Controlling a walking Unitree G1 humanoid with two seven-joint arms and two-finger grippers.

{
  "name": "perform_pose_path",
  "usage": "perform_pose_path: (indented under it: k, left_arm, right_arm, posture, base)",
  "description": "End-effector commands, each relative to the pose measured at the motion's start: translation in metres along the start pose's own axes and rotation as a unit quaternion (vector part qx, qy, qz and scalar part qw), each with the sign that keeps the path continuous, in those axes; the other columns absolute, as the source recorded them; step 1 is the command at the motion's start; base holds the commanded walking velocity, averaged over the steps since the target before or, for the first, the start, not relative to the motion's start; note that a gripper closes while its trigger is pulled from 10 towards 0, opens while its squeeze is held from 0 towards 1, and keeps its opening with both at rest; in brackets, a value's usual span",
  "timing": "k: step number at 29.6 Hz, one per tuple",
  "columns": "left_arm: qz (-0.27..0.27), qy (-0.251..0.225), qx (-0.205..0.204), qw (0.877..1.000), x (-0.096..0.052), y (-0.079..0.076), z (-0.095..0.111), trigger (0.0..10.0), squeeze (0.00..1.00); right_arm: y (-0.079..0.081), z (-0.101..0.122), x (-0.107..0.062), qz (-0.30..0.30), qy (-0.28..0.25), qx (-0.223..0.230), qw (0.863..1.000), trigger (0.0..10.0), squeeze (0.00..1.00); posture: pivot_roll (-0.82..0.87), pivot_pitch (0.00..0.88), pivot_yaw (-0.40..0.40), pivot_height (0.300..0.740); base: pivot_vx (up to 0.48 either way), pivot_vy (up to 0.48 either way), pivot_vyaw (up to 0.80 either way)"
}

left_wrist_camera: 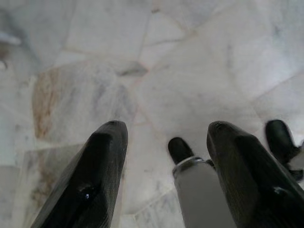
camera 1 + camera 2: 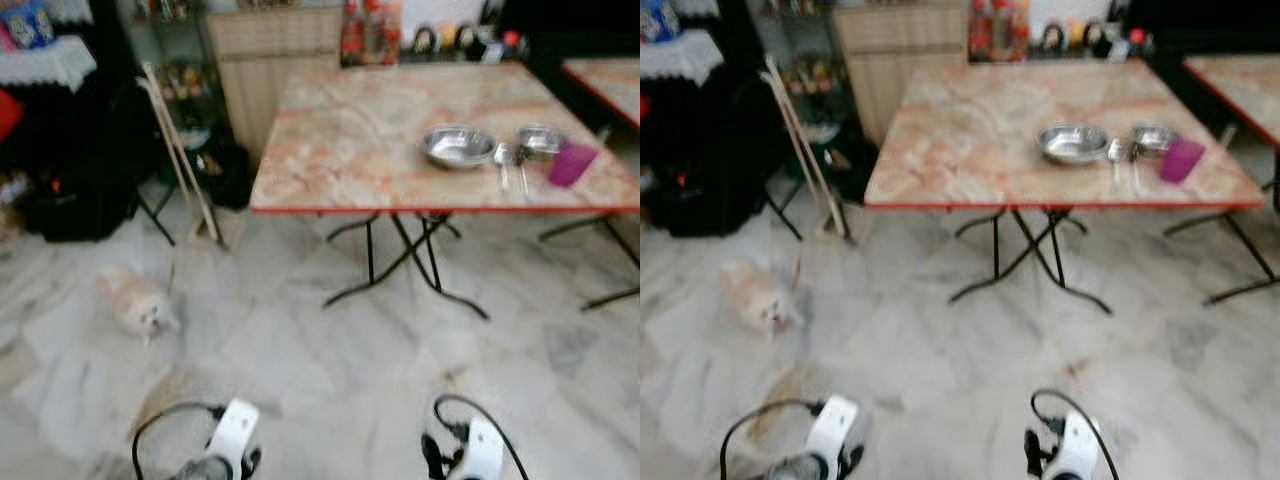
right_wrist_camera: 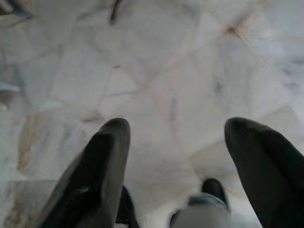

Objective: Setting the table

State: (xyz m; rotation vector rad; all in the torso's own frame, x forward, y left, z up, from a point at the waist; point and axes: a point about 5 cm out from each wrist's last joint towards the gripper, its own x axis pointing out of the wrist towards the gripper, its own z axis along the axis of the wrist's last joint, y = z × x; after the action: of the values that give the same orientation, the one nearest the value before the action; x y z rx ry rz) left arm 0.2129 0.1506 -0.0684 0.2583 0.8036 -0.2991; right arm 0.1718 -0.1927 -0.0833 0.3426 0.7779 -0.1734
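Note:
A marble-patterned folding table (image 2: 360, 150) with a red edge stands ahead. Near its right front corner lie a large steel bowl (image 2: 458, 146), a smaller steel bowl (image 2: 541, 140), a spoon and fork (image 2: 506, 160) between them, and a purple cup (image 2: 571, 164). Both arms hang low over the floor at the bottom of the head views. My left gripper (image 1: 164, 137) is open above the marble floor, nothing between its fingers. My right gripper (image 3: 175, 137) is open as well, over bare tiles.
A light-coloured dog (image 2: 138, 305) sits on the floor to the left. A broom (image 2: 180, 155) leans by a dark chair and bags (image 2: 80, 180). A wooden cabinet (image 2: 270, 60) and bottles (image 2: 370, 30) stand behind the table. A second table (image 2: 610, 85) is at the right.

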Motion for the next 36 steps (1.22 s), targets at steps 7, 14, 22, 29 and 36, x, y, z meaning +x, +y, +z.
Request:
perform_pose_path:
  k: [7,14,22,29,36]
  left_arm:
    - [-0.006,-0.001,0.004,1.000,0.000,-0.004,0.000,10.0,0.00]
    - [-0.006,-0.002,0.002,1.000,0.001,-0.004,0.001,10.0,0.00]
    - [0.001,-0.006,0.005,1.000,0.001,-0.001,0.004,10.0,0.00]
    - [0.018,-0.059,-0.009,0.998,0.004,0.006,0.027,10.0,0.00]
    - [0.042,-0.177,-0.055,0.982,0.003,0.022,0.077,10.0,0.00]
  right_arm:
    - [-0.004,0.001,-0.001,-0.008,-0.003,0.003,1.000,10.0,0.00]
    - [-0.004,0.002,0.000,-0.007,-0.005,0.001,1.000,10.0,0.00]
    - [-0.002,0.003,0.000,-0.005,-0.007,0.003,1.000,10.0,0.00]
    - [0.001,0.013,0.003,0.000,-0.028,0.002,1.000,10.0,0.00]
    - [0.015,0.050,0.011,0.032,-0.107,-0.003,0.994,10.0,0.00]
  posture:
    - [-0.06,0.000,0.043,0.740]
    - [-0.06,0.000,0.044,0.740]
    - [-0.06,0.000,0.052,0.740]
    - [-0.07,0.000,0.061,0.740]
    - [-0.06,0.000,0.061,0.740]
  base:
    - [0.000,-0.269,0.00]
    - [0.000,-0.223,0.00]
    - [0.000,0.000,0.00]
    - [0.000,0.000,0.00]
    - [0.000,0.000,0.00]
